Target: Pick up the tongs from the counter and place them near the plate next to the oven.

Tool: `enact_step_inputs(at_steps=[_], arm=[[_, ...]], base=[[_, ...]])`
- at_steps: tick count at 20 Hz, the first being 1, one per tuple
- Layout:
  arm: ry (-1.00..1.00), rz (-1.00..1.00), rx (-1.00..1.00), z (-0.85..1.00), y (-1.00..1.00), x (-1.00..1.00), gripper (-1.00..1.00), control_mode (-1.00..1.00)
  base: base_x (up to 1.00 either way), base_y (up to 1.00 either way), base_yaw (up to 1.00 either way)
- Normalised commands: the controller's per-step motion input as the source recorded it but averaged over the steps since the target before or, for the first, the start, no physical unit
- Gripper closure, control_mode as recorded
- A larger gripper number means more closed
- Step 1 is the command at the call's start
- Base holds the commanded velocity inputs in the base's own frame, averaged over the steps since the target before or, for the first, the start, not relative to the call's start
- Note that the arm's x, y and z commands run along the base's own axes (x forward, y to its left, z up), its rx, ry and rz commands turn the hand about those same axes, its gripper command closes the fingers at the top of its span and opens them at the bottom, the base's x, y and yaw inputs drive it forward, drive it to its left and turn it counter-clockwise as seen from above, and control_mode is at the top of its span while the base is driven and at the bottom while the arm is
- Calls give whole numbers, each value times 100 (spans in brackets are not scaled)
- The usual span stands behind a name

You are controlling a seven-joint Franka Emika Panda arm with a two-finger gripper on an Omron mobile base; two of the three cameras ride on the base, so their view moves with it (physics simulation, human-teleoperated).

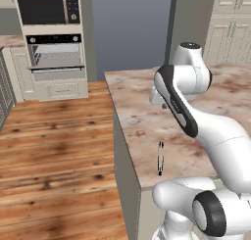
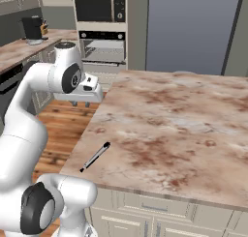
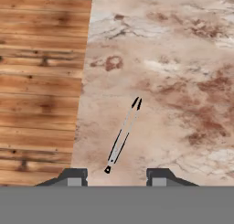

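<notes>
Pre-grasp stage, as judged: nothing is held yet.

Landmark: the counter (image 1: 147,111) front-left corner, by the wood floor (image 1: 54,151).

- Oven (image 1: 55,58) is seen far left across the floor, well apart from the corner. In the right base view a 2nd counter run (image 2: 19,50) is seen left of the oven (image 2: 102,47), with a black coffee machine (image 2: 32,28) on it. The plate cannot be made out; presumably it is on that run, but that is a guess.
- Tongs (image 1: 160,158) are lying flat near the corner, just inside the left edge and roughly parallel to it. They are touched by nothing. In the hand view the tongs (image 3: 122,136) are seen splayed slightly at the far end, joined at the near end.
- Gripper (image 3: 116,176) is held above the tongs, looking down. The 2 fingertips (image 3: 74,176) are seen well apart at the bottom of the hand view, with bare stone and the tongs' near end between them. Jaws: wide open, empty. The opening is likely kept for a straddle of the thin shaft; the shaft is seen angled to the finger line, so some wrist rotation is probably needed.
- In the right base view the hand (image 2: 80,93) is seen past the left edge, above counter height.

Containers: none seen on the counter; the oven door looks open, the racks seemingly empty.

Risk: a thin, flat item could be pushed, not pinched.
</notes>
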Motion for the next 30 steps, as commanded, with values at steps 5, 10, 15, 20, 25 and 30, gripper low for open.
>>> enact_step_inputs(at_steps=[5, 10, 15, 20, 25, 30], arm=[[-11, -3, 1, -2, -9, -34, -100, -100], [1, -22, 11, -40, -33, -40, -100, -100], [20, -32, 0, -78, 15, -1, -100, -100], [20, -22, 1, -62, 20, 9, -100, -100], [9, -2, 4, -53, -2, 8, -100, -100], [13, 1, 0, -50, 0, 44, -100, -100]], base=[[0, 0, 0], [0, 0, 0], [0, 0, 0], [0, 0, 0], [0, 0, 0], [0, 0, 0]])
